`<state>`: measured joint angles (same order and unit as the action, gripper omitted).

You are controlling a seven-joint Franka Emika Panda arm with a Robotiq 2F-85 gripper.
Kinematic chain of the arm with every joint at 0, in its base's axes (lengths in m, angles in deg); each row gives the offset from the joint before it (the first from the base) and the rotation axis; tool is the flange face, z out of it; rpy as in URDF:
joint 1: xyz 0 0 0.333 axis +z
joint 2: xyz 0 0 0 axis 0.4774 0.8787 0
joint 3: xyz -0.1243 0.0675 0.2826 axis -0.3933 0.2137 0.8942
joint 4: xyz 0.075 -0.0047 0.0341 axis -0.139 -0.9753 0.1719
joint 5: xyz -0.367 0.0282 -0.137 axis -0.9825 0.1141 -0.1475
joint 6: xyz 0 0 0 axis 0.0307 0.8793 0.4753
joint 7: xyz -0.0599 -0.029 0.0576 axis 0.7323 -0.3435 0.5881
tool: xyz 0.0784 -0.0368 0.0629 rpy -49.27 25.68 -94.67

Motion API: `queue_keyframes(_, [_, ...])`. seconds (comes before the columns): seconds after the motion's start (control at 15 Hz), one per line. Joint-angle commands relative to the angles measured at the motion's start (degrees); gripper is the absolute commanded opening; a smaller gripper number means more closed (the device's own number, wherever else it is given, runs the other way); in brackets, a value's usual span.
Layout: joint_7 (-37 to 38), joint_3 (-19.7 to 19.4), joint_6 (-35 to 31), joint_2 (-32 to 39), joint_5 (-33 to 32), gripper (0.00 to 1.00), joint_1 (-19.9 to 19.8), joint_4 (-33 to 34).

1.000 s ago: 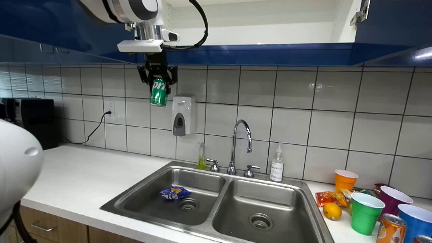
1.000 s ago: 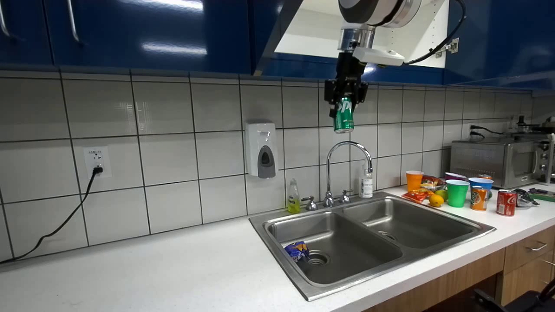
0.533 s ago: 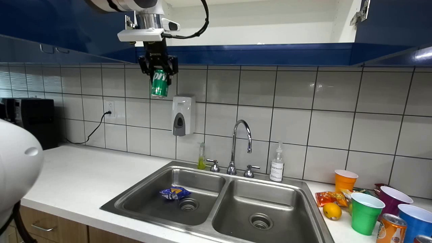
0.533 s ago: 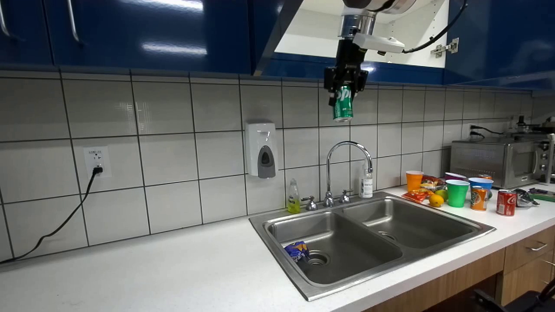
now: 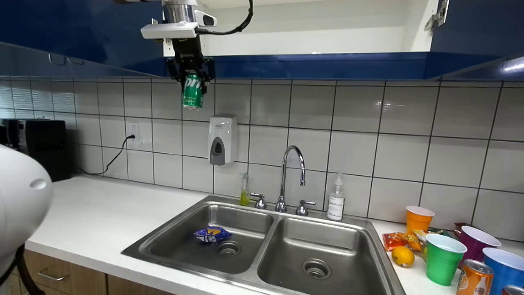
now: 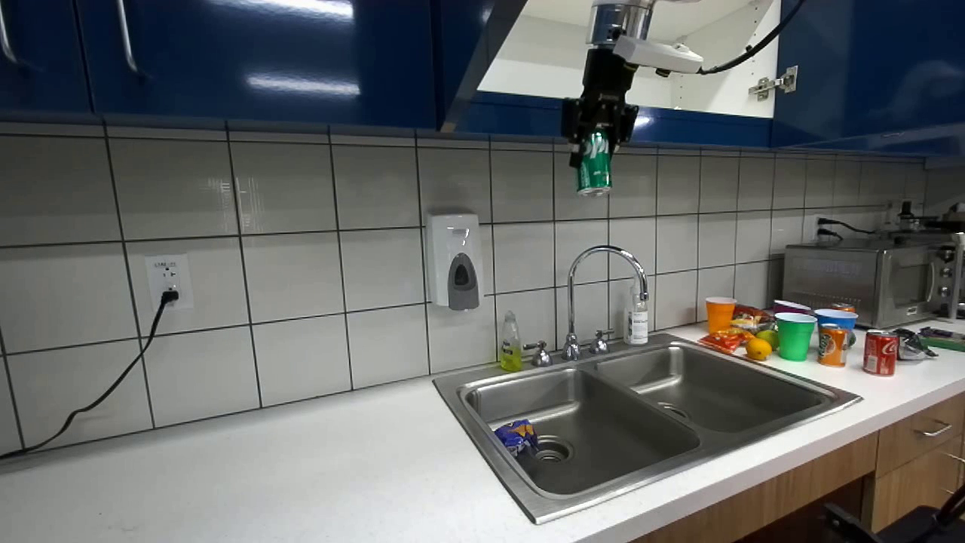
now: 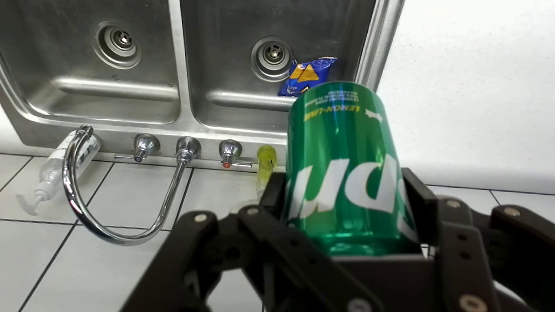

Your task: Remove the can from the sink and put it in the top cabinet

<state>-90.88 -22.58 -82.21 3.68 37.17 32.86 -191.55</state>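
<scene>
The green cylindrical can (image 5: 192, 97) is hanging near-upright beneath my black claw (image 5: 193, 85) in an exterior view, clear of the steel double sink (image 5: 264, 250). In an exterior view it's hanging below the open dark-blue cabinet (image 6: 701, 127). In the wrist view I'm clamping its sides.

Tiled wall (image 6: 294, 279) above a white table (image 6: 264, 467)

Facing me, large glossy off-white tiles (image 5: 399, 153) meet in dark grout lines (image 6: 290, 233), catching patches of reflected light (image 5: 383, 104). A white-and-grey dispenser (image 6: 454, 260) hangs there. A black plug (image 6: 171, 296) sits in a white outlet (image 6: 163, 277). Below the table, wood-fronted drawers (image 6: 908, 445) carry silvery handles (image 6: 935, 431).
</scene>
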Motion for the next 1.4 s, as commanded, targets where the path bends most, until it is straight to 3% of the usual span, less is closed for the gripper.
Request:
queue_keyframes(0.0, [-1.6, 0.6, 3.2, 0.2, 0.0, 0.4, -0.3, 3.3])
queue_keyframes(1.33, [-1.7, 2.4, 7.6, 0.3, -1.5, 0.4, -0.2, 13.0])
